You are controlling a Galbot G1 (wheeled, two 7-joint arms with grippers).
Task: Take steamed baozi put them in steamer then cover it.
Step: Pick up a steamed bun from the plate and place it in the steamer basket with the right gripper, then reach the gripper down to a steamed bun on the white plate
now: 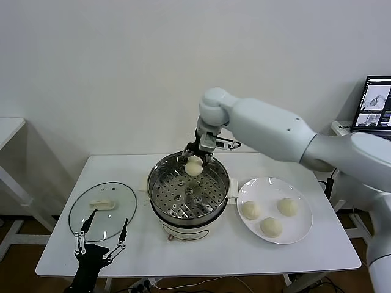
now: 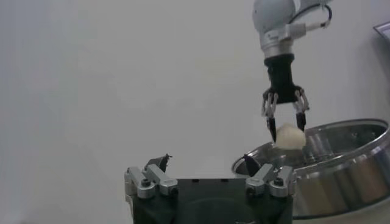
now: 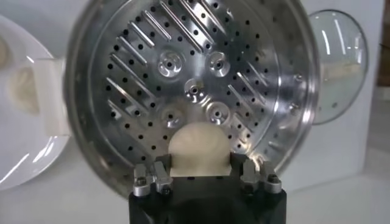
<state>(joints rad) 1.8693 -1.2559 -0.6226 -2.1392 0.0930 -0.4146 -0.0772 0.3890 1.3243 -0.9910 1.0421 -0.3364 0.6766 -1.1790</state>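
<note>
Baozi [image 1: 193, 165] sits clenched between the right gripper [image 1: 194, 160] jaws, held above the steamer [image 1: 189, 194] tray's far edge for lowering inside; left gripper [image 1: 101, 242] jaws hang released beside the cover [image 1: 102, 210].

One pale pleated baozi [image 1: 193, 165] hung above the far rim of the open stainless steamer [image 1: 164, 190], its perforated tray bare. Three more buns [image 1: 270, 217] sat on a white plate [image 1: 302, 229] at the steamer's three o'clock. The glass cover [image 1: 102, 210] (cream handle up) lay flat at nine o'clock.
</note>
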